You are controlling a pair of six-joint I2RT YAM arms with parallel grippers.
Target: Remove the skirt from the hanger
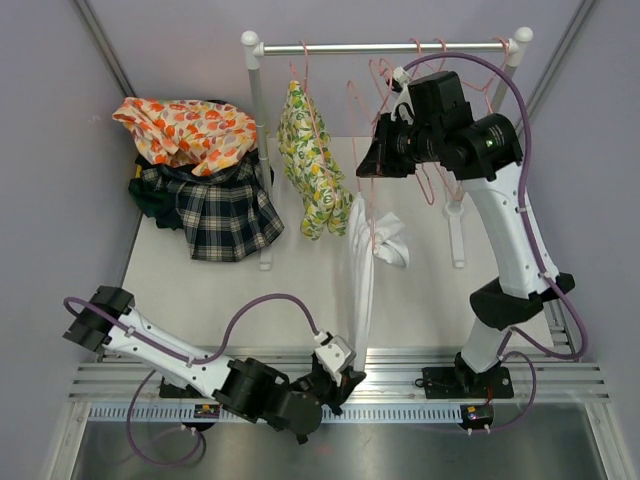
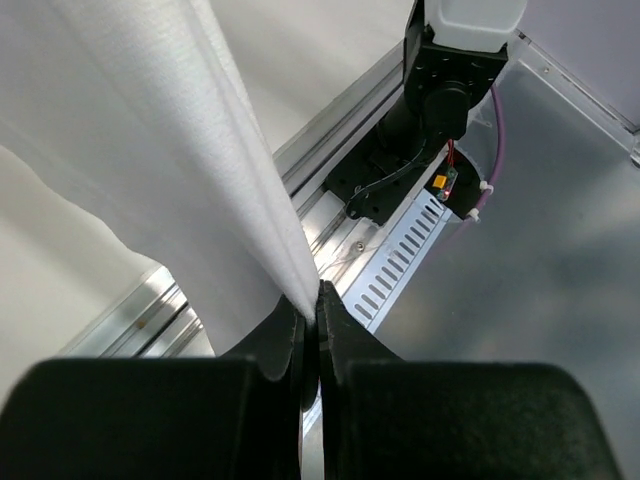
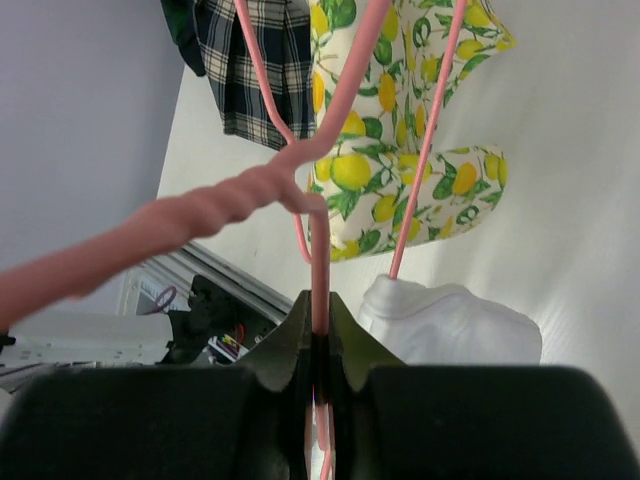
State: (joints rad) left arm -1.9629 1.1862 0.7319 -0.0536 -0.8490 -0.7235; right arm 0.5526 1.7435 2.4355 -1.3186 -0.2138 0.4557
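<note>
A white skirt (image 1: 362, 270) stretches in a taut band from the pink hanger (image 1: 373, 205) down to the table's near edge. Its upper end stays bunched (image 3: 450, 325) round the hanger's lower part. My left gripper (image 1: 340, 372) sits low at the near edge, shut on the skirt's hem; in the left wrist view the white cloth (image 2: 170, 130) runs straight into the closed jaws (image 2: 318, 300). My right gripper (image 1: 370, 165) hangs in front of the rack, shut on the hanger's wire (image 3: 320, 290), which stands upright between its fingers (image 3: 318, 310).
A white clothes rack with a metal rail (image 1: 390, 47) stands at the back, with a lemon-print garment (image 1: 310, 165) and bare pink hangers (image 1: 430, 60) on it. A plaid skirt (image 1: 215, 205) under an orange-print cloth (image 1: 185, 130) lies back left. Aluminium rails (image 1: 400, 370) run along the near edge.
</note>
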